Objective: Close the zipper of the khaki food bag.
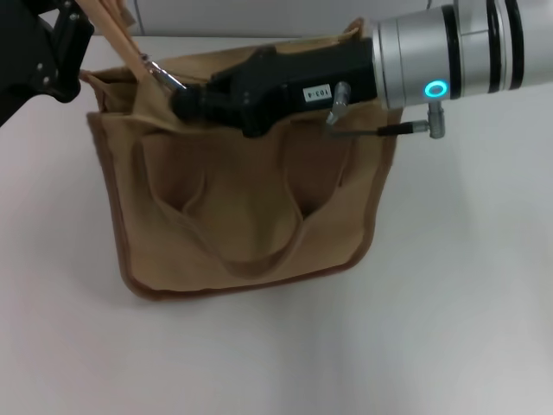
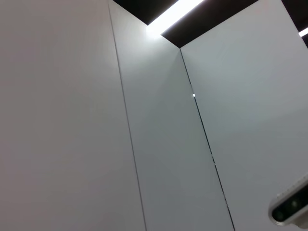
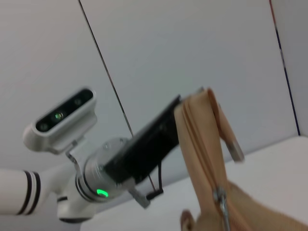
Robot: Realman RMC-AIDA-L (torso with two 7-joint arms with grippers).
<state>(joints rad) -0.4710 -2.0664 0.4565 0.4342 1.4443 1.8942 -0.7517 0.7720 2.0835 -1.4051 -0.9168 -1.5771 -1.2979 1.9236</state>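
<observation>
Right gripper, black fingers closed at the silver pull tab of the tan zipper on the boxy khaki canvas bag on the white table; left gripper pinches the raised strap end; risk: tab slips free, bag drags.

Boxy khaki canvas food bag w/ brown piping, upright on white table, looped handle hanging down front. Tan zipper w/ silver pull tab at bag's top-left corner.
</observation>
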